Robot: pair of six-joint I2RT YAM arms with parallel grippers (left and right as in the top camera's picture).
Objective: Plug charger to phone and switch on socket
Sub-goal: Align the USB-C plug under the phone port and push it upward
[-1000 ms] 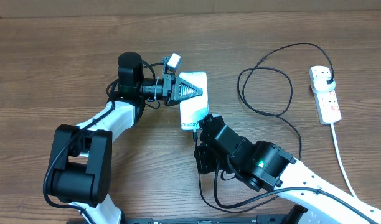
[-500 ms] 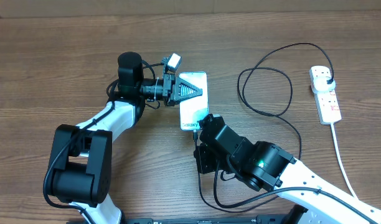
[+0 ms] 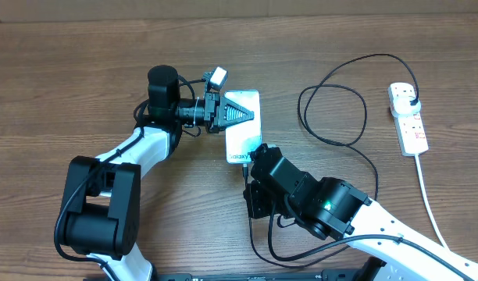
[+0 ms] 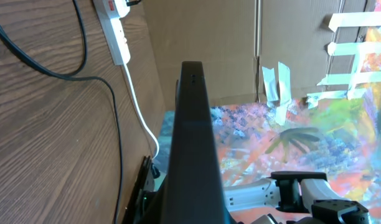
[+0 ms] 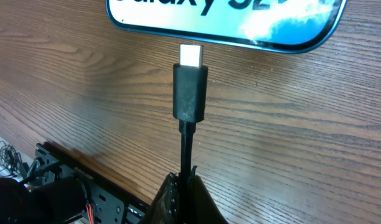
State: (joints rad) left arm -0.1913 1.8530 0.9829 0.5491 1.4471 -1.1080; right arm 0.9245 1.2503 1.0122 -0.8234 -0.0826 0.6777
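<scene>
One phone (image 3: 240, 142), one charger (image 5: 190, 93), one socket (image 3: 412, 129)

One phone (image 3: 243, 139), one charger (image 5: 190, 93), one socket (image 3: 411, 129), one left pincer (image 3: 239, 115), one right pincer (image 5: 183, 183).

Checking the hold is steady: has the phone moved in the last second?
No. In the overhead view the phone keeps the same place relative to the socket.

The left arm (image 3: 145, 148) was stretched across, its wrist rolled sideways; the left gripper (image 3: 237, 115) was clamped on the phone (image 3: 240, 144), one finger laid over the screen; the right arm (image 3: 333, 207) was angled in from the lower right; the right gripper (image 5: 183, 183) was pinched on the charger (image 5: 190, 93).
</scene>
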